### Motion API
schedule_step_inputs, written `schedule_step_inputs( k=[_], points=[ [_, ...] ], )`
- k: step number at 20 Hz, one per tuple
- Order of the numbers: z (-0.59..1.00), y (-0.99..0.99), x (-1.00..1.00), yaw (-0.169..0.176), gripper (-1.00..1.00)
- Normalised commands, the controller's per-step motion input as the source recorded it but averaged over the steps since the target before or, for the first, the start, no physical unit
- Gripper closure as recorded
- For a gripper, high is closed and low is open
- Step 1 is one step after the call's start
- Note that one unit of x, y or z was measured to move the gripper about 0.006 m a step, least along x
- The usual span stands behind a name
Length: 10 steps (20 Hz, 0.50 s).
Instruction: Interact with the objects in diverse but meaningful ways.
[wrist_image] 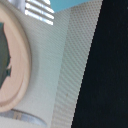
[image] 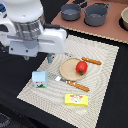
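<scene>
Nearest in the exterior view, one flat yellow box (image: pixel 76 100) is lying on the woven mat (image: pixel 107 75), toward its front edge. Just behind it, one orange-handled fork (image: pixel 75 85) is sitting beside the round tan plate (image: pixel 67 67), and one milk carton (image: pixel 39 78) is standing upright, well apart toward the exterior view's left. One red tomato (image: pixel 81 67) is resting on the plate, with a second orange handle (image: pixel 91 61) lying at the plate's far rim. The arm (image: pixel 30 27) is hanging over the mat's far left part; its jaws are open. Farthest back, two grey pots (image: pixel 96 14) are sitting on a brown board on the desk (image: pixel 117 107). The wrist view is showing a blurred tan rim (wrist_image: pixel 22 70), mat weave and dark surface.
</scene>
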Motion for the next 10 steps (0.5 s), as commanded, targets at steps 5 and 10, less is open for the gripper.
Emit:
schedule_step_inputs(
  k=[5, 10],
  points=[
    [-0.17, -0.16, 0.32, -0.035, -1.0],
    [-0.15, -0.15, 0.32, -0.037, -1.0]
  ],
)
